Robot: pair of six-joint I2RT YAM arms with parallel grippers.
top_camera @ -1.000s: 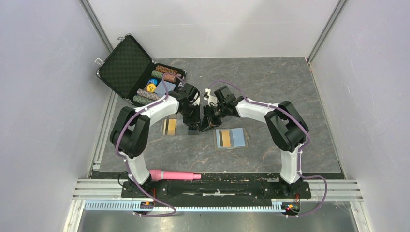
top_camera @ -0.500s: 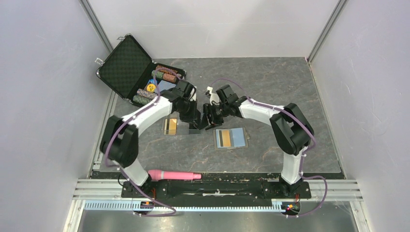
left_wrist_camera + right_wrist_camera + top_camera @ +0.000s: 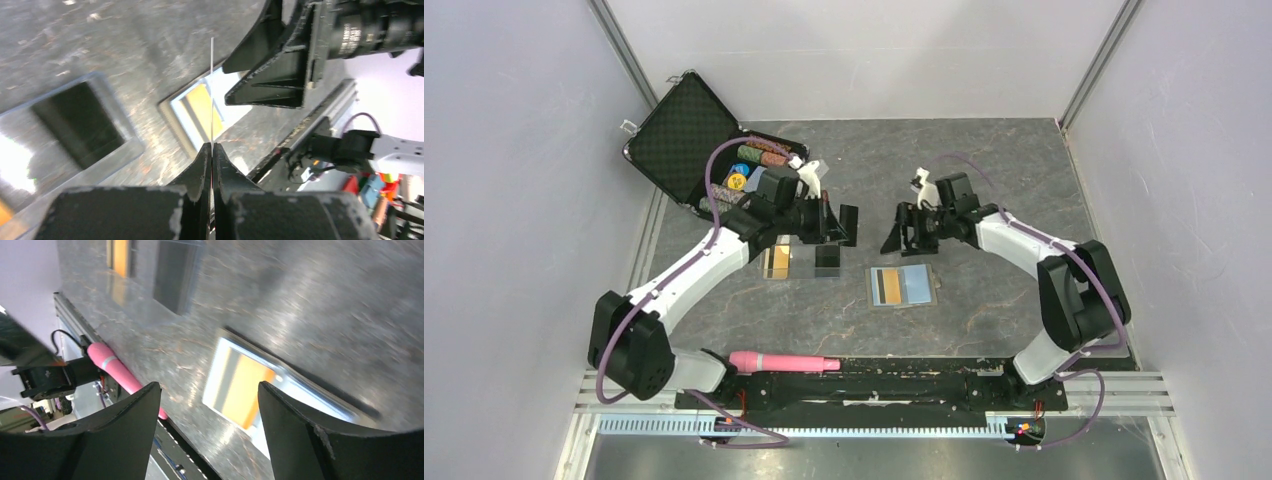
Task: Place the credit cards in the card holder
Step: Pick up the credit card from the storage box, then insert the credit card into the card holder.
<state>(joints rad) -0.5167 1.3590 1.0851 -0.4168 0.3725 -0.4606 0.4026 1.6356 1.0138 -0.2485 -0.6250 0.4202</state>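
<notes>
Step in hand, by my reading: carrying a card over to the holder.

Left gripper: jaws clenched on a thin sheet. The wrist view shows it edge-on only, so it is probably a card, but colour and face cannot be made out. It stands upright, clear of the tabletop, beyond the holder's far-left corner.

Right gripper: jaws spread wide with nothing between them. It hovers past the holder's far edge, facing the left gripper, the two apart.

Containers:
- Holder: lies open and flat, blue lining up. A seated card, orange, lies on its left half. The right half shows bare blue.
- Case: well left of the holder and toward the back, lid open. Rows of chips are in it. No task card shows there.

In a clear plastic tray on the tabletop, left of the holder:
- Black card, the nearer one.
- Orange card, just beside the black card and farther from the holder.
- Both lie flat, and neither gripper touches them.

Progress (judgement): one card at the holder, one sheet in hand, two cards waiting.

Next move calls for tipping the sheet from upright to flat. It should then be brought down over the holder's bare half and slid in edge first. The open right jaws look placed to pin the holder down or to take a handover. The left's hold is at one edge only, so the sheet could pivot.
</notes>
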